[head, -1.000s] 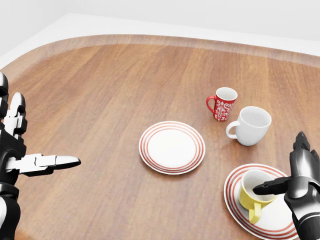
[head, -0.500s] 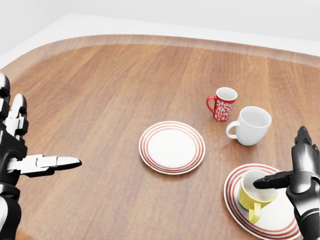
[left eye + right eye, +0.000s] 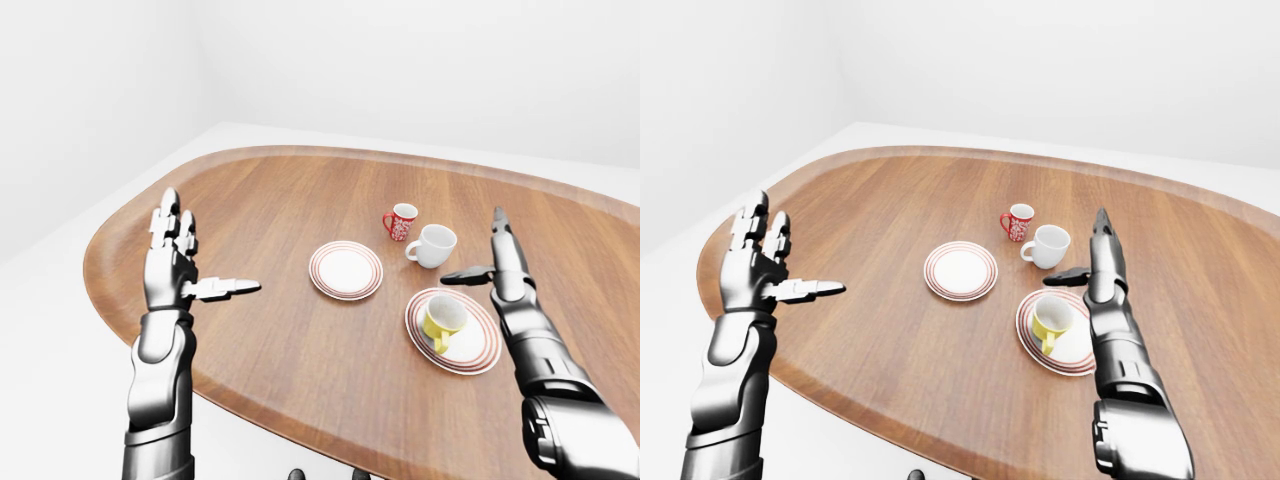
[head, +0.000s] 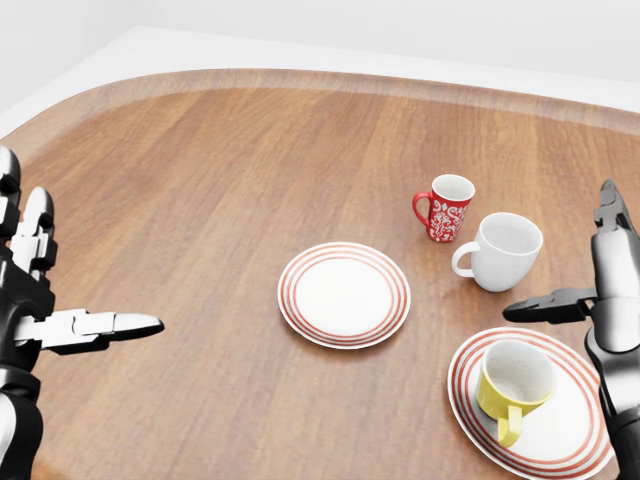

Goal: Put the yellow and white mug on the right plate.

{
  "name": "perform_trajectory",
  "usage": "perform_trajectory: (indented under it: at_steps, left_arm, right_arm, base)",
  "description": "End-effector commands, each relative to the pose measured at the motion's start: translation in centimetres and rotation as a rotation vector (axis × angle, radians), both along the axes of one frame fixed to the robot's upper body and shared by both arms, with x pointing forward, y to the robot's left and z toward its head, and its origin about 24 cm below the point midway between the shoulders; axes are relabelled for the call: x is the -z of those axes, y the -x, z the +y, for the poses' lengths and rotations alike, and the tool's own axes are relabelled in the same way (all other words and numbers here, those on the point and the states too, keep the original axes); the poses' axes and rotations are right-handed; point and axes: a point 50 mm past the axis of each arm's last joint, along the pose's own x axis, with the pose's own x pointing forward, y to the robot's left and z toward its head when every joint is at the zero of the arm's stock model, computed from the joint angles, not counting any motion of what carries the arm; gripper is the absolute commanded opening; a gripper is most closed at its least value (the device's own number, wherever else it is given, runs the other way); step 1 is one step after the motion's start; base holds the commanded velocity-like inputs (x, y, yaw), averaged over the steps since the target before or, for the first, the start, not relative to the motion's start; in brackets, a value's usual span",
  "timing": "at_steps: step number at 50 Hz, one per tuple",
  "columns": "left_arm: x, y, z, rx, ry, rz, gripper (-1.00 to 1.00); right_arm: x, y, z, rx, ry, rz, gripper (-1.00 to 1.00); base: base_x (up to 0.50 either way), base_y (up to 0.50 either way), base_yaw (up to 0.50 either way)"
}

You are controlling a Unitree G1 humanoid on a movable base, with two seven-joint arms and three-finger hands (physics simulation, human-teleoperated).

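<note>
mug: yellow mug (image 4: 512, 387) upright on right plate (image 4: 575, 440), handle at 6 o'clock
R hand (image 4: 600, 300): fingers spread, off mug, at its 1 o'clock
L hand (image 4: 40, 310): spread, holding nothing
step: placed, looks done
next: just retract R arm w/o clipping white mug (image 4: 503, 251)

In the head view we see the table (image 4: 200, 180) carrying two plates. The right plate (image 4: 570, 440) sits at lower right with the yellow and white mug (image 4: 512, 384) standing on it. The other plate (image 4: 344, 294) lies to its left, near the centre. Above the right plate stands a plain mug (image 4: 503, 251), and the patterned mug (image 4: 446, 207) is just beside it, up and to the left.
</note>
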Motion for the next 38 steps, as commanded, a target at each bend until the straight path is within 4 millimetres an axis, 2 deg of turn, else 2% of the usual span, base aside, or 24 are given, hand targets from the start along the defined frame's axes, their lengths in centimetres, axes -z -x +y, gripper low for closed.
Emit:
perform_trajectory:
  at_steps: [1, 11, 15, 26, 35, 36, 38]
  left_arm:
    - [-0.2, 0.1, 0.0, 0.000, -0.002, -0.009, 1.00]
    - [-0.1, 0.1, -0.1, 0.002, -0.001, -0.005, 1.00]
    - [0.0, 0.1, -0.1, 0.003, -0.002, -0.003, 1.00]
    - [-0.3, 0.3, -0.2, 0.005, -0.004, -0.014, 1.00]
    - [-0.7, 0.4, -0.2, 0.008, -0.004, -0.033, 1.00]
    - [-0.6, 0.4, -0.2, 0.008, -0.004, -0.030, 1.00]
    - [-0.5, 0.4, -0.3, 0.009, -0.004, -0.025, 1.00]
  right_arm:
    - [-3.8, 0.8, 1.1, -0.079, -0.003, -0.138, 1.00]
    - [-7.0, 2.2, 2.8, -0.163, 0.016, -0.252, 1.00]
    - [-7.6, 2.4, 3.1, -0.184, 0.021, -0.278, 1.00]
    - [-12.5, 5.0, 5.6, -0.330, 0.097, -0.464, 1.00]
    - [-18.4, 9.3, 8.7, -0.507, 0.184, -0.722, 1.00]
    - [-18.4, 9.3, 8.7, -0.508, 0.184, -0.725, 1.00]
    - [-19.7, 10.7, 9.5, -0.551, 0.225, -0.790, 1.00]
  base:
    - [0.00, 0.00, 0.00]
    - [0.00, 0.00, 0.00]
    - [0.00, 0.00, 0.00]
    - [0.00, 0.00, 0.00]
    - [0.00, 0.00, 0.00]
    - [0.00, 0.00, 0.00]
    - [0.00, 0.00, 0.00]
